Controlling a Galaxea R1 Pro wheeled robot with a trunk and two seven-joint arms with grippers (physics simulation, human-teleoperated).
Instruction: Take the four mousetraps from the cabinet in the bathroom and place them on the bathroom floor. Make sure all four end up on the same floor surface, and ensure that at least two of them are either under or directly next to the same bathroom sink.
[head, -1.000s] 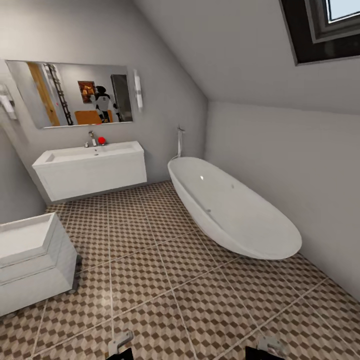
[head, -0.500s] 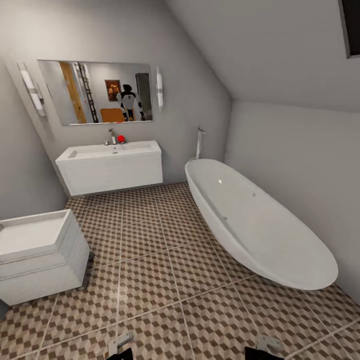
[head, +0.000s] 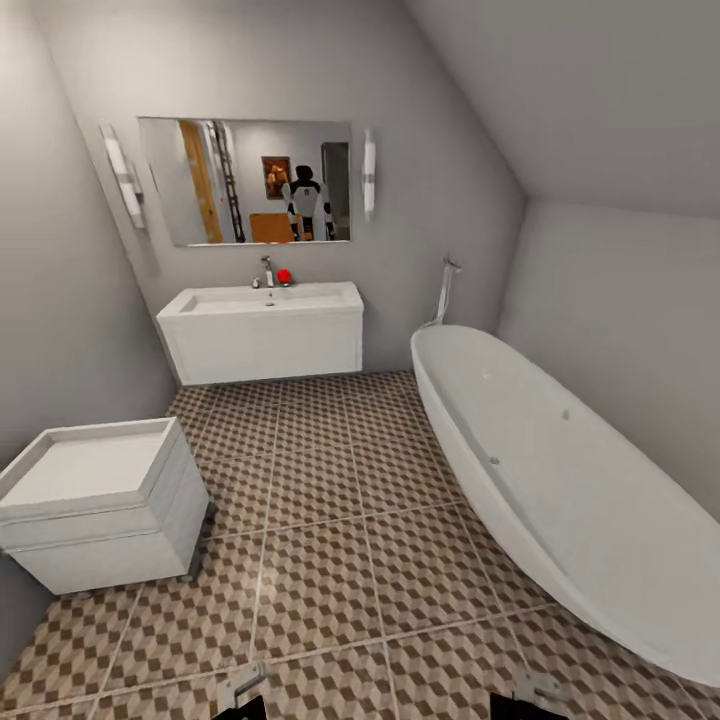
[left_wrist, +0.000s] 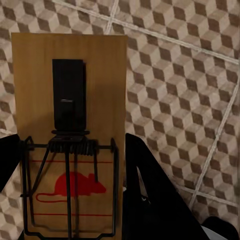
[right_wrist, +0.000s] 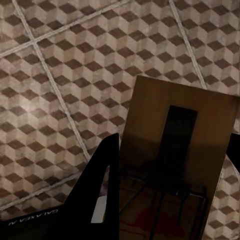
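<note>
Mousetrap (left_wrist: 70, 135) in left hand (left_wrist: 75, 200); another mousetrap (right_wrist: 175, 155) in right hand (right_wrist: 170, 210).

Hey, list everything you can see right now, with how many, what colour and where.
Mousetraps: two, tan wood with black wire and a red mouse print; one in the left claw, one in the right claw.
Bathroom floor: one, brown-and-beige cube tiles, underfoot.
Wall sink: one, white, far wall.
Tap: one, silver, on that sink.
Red object: one, beside the tap; too small to identify.
Mirror: one, above the sink.
Wall lights: two, either side of the mirror.
Bathtub: one, white, right side.
Square basin unit: one, white, near left.
Left claw: black, shut on a trap.
Right claw: black, shut on a trap.
</note>
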